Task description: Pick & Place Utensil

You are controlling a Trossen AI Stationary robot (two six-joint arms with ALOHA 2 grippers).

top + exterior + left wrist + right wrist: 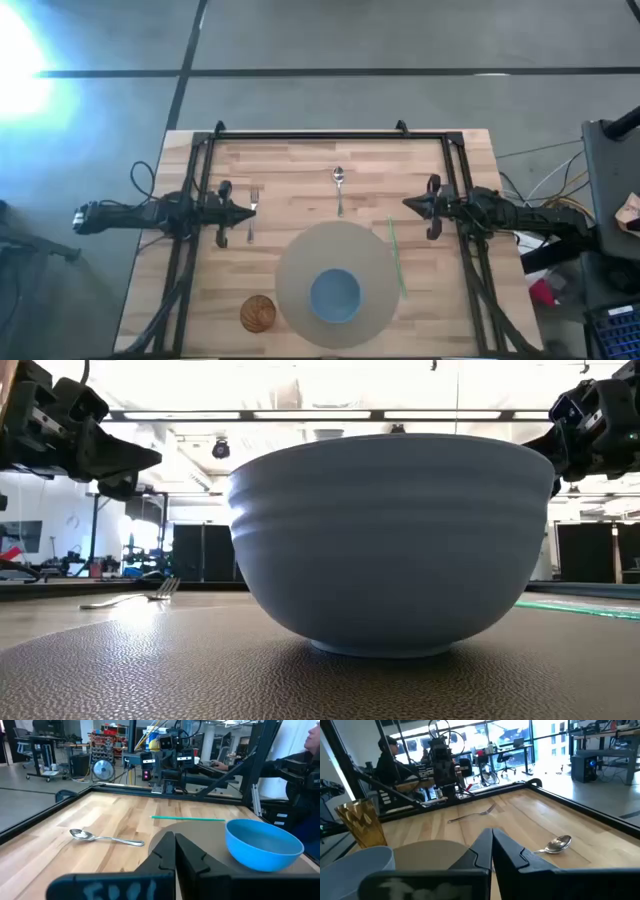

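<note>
Nearest to the front edge of the table lies a round grey mat (300, 262), and on it stands the blue bowl (334, 295). Beside the mat, at its left, sits a small golden cup (257, 312). A thin green straw (396, 257) lies along the right side of the mat.

Further back, the left gripper (248, 213) hovers above the table with its fingers pressed together and nothing between them. The fork (252, 213) lies just beside its tip. The right gripper (408, 204) hovers at the opposite side, also closed and empty. Farther still, the spoon (339, 186) lies between the two arms, well apart from both.

No utensil is picked yet, so the task seems to be at its start. The next move probably calls for one gripper to open, come down over a utensil handle and close on it; the fork is nearest for the left arm.
</note>
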